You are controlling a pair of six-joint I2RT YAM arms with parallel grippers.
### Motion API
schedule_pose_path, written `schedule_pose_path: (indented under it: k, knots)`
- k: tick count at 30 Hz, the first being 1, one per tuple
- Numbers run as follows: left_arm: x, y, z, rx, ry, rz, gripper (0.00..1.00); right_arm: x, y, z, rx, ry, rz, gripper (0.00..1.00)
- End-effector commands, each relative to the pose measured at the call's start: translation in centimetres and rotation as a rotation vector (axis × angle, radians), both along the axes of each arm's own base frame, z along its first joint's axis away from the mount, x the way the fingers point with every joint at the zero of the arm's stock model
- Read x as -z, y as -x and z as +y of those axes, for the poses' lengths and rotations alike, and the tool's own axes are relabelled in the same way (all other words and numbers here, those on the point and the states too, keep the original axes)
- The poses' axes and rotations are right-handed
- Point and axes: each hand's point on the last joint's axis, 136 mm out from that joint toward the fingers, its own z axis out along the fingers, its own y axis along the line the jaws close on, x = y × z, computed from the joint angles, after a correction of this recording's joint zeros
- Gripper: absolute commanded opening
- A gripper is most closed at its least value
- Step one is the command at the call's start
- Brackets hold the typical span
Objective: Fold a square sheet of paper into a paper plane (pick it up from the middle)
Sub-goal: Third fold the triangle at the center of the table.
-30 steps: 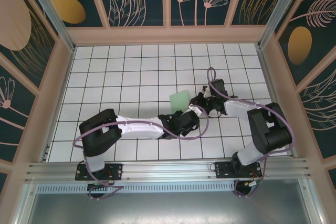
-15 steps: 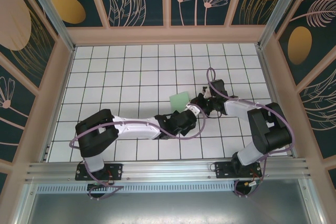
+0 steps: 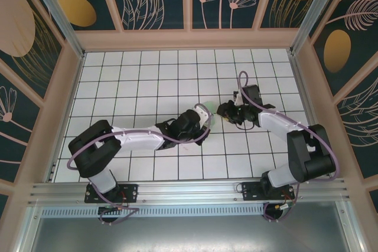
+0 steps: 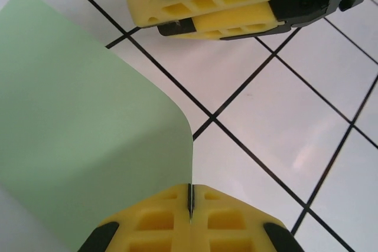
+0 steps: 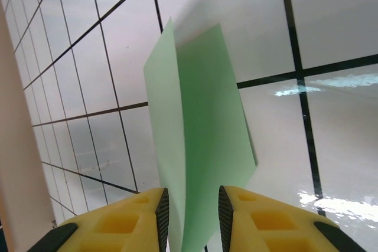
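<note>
At table (image 3: 118, 75) centre, the sheet (image 4: 88, 116) stands bent, its edge clamped in the left gripper (image 4: 190, 196) at 6 o'clock in the left wrist view. Right gripper (image 5: 190, 213) is parted around it, apparently not touching. Recommendation: left grips firmly; right backs straight off, no dragging.

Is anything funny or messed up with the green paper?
Only the square sheet of paper looks odd. It stands up bent in a curve instead of lying flat. The shut left end effector pinches its edge, and the right end effector is open around it. No tear shows.
</note>
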Motion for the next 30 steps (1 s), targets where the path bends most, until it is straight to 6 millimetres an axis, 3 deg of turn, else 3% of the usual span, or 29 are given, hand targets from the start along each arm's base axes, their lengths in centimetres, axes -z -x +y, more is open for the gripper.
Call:
schedule_pose_path:
  k: [1, 3, 4, 11, 22, 30]
  knots:
    - [-0.1, -0.1, -0.5, 0.039, 0.093, 0.076, 0.0, -0.5, 0.1, -0.6, -0.01, 0.034, -0.022, 0.32]
    - [-0.3, -0.3, -0.3, 0.048, 0.133, 0.103, 0.0, -0.5, 0.2, -0.4, -0.021, 0.022, -0.02, 0.32]
    - [1.0, -0.5, 0.0, 0.037, 0.123, 0.134, 0.0, -0.4, 0.3, -0.3, -0.029, 0.016, -0.016, 0.32]
    - [2.4, -1.7, 1.2, 0.013, 0.171, 0.204, 0.01, -0.6, 0.7, 0.4, -0.068, -0.014, -0.011, 0.3]
    - [2.4, -2.6, 2.1, 0.009, 0.283, 0.285, 0.03, 0.5, 1.0, 1.7, -0.116, -0.019, 0.017, 0.23]
    - [3.7, -2.6, 2.3, 0.022, 0.278, 0.33, 0.03, 0.5, -2.1, 2.8, -0.092, 0.032, -0.005, 0.18]
